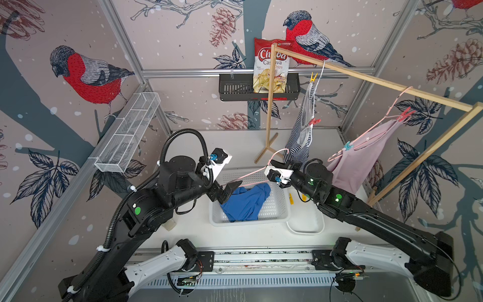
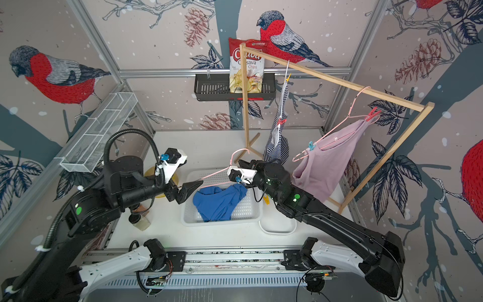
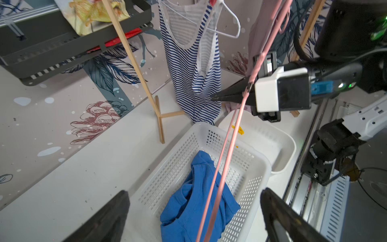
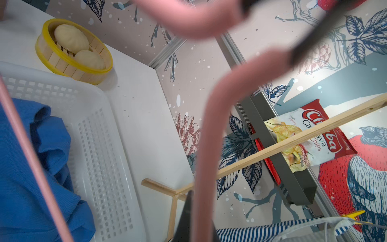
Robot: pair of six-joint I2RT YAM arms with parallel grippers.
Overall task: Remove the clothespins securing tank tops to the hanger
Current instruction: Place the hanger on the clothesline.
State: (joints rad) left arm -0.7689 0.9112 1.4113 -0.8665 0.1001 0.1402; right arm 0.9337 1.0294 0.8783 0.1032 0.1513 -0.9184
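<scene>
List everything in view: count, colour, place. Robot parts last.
blue tank top: one, blue, crumpled in white basket
striped tank top: one, dark-and-white, on white hanger on wooden rack
mauve tank top: one, mauve, on pink hanger on rack
yellow clothespins: three, yellow, one atop striped top, two in white tray
red clothespins: two, red, one on striped top, one on mauve top
teal clothespin: one, teal, on mauve top
empty hanger: one, pink, over basket
chips bag: one, red-and-white, in black wall basket
mesh shelf: one, white, side wall
steamer: one, yellow-rimmed, two buns, on table
left end effector: one, black, open at basket's edge
right end effector: one, black, shut on empty hanger
</scene>
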